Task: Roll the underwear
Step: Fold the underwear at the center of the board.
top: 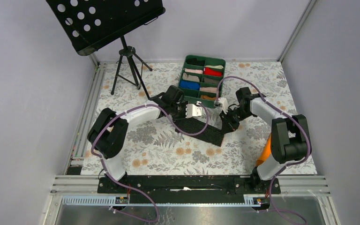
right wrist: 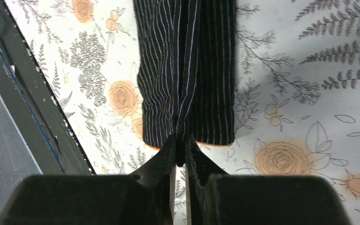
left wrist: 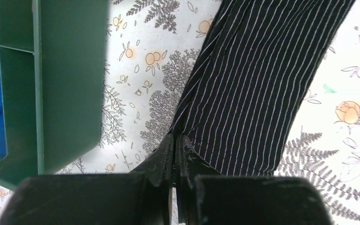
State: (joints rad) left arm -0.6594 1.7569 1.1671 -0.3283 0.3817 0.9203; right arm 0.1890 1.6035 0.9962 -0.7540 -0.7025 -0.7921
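Blk underwear (left wrist: pixel 258 84) w/ pale pinstripes

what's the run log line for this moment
left tool: shut on black pinstriped fabric underwear | right tool: shut on same | underwear: flat strip, unrolled | green plastic tray: beside it

White arms (top: pixel 138 114), purple cables (top: pixel 194 133); left hand (left wrist: pixel 174 138), right hand (right wrist: pixel 181 140) black.

The underwear (top: pixel 211 133) lies in a flat strip on the floral counter (top: pixel 159 150). A green tray (top: pixel 205 57) sits just behind it, and a tripod stand (top: pixel 127 51) stands far left.
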